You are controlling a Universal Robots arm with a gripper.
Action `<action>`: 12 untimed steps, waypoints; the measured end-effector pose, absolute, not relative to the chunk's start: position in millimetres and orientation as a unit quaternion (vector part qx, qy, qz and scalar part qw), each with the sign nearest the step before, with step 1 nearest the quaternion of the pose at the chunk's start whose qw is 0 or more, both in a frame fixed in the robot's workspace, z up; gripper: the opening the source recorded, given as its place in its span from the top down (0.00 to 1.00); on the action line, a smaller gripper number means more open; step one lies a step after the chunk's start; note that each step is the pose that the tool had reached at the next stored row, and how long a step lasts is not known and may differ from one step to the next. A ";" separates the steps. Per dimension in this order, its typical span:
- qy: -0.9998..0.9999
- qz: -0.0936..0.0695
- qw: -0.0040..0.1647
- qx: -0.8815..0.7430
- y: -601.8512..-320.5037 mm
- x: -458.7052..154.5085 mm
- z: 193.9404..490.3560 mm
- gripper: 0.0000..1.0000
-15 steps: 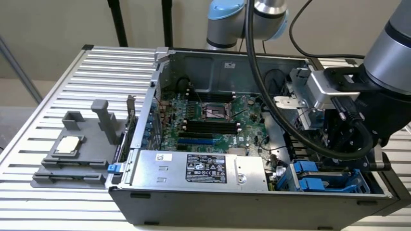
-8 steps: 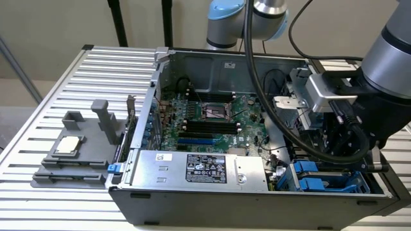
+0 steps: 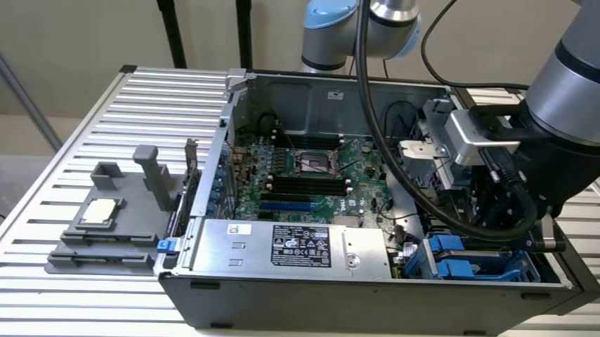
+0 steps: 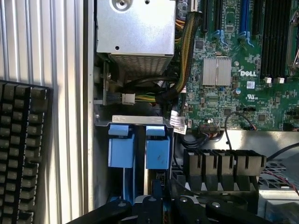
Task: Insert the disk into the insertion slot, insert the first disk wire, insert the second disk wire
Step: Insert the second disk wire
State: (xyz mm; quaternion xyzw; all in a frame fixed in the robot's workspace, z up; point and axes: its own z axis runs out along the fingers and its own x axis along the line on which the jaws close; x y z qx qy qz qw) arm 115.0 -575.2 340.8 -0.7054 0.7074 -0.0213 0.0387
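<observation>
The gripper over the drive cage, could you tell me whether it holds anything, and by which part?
It holds something, but by which part cannot be told: the gripper hangs above the blue-latched drive cage, its grasping end hidden.

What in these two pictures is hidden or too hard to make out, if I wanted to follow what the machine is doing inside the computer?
- Pincer tips: exterior view, hidden behind the arm's wrist and black cables.
- Disk's label: both views; the blue latches of the insertion slot show, but not the drive faces behind them.
- Disk wires' ends: wrist view; the white connector and bundle run behind metal.
- Power supply label: exterior view, print too small.
</observation>
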 end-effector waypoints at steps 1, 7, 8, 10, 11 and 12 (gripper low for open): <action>0.707 -0.021 0.039 -0.705 -575.2 115.0 340.6 0.84; 0.707 -0.020 0.040 -0.705 -575.0 115.0 340.4 0.84; 0.707 -0.020 0.040 -0.705 -574.7 115.0 340.1 0.84; 0.707 -0.020 0.040 -0.705 -574.4 115.0 340.1 0.84; 0.707 -0.020 0.040 -0.705 -574.4 115.0 340.3 0.84; 0.707 -0.020 0.040 -0.705 -574.4 115.0 340.4 0.84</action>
